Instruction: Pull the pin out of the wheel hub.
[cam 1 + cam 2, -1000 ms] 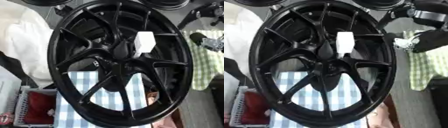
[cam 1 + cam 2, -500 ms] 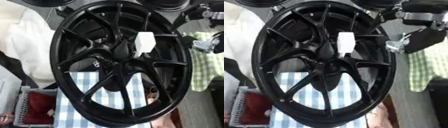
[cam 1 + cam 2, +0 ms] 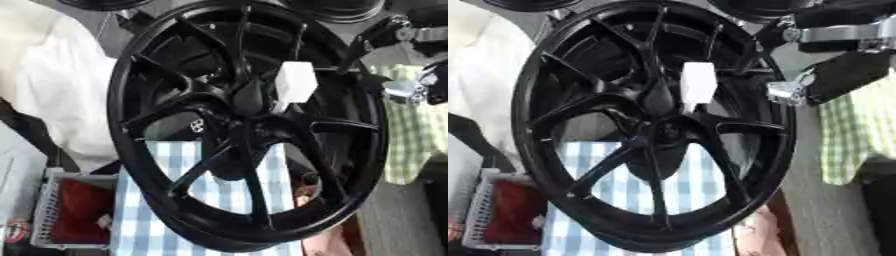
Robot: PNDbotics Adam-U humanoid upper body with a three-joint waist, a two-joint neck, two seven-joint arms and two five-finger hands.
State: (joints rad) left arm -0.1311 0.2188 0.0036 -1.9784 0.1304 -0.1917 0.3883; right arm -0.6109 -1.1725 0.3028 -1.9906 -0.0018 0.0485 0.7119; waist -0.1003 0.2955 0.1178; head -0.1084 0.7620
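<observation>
A large black wheel (image 3: 249,125) stands nearly upright and fills the view, its spokes meeting at the hub (image 3: 229,125) just below centre. The pin (image 3: 294,82) is a white blocky piece with a thin stem running down toward the hub; it sits at about one o'clock from the hub, in front of the spokes.

The right hand (image 3: 833,75), black with silver joints, comes in from two o'clock and hangs beside the wheel's rim, apart from the pin. Whether its fingers are spread or curled cannot be told. The left hand shows in neither view.

Judging by its look, the pin is light, stiff and likely plastic, with flat faces on the white head that offer a fair pinch between thumb and fingers. The head is the place to take hold, since the stem is thin and half hidden among the spokes. The wheel looks heavy and should stay put, though a sideways pull might jam the stem, so a straight draw outward seems best.

A blue checked cloth (image 3: 219,200) lies behind the wheel at six o'clock.
</observation>
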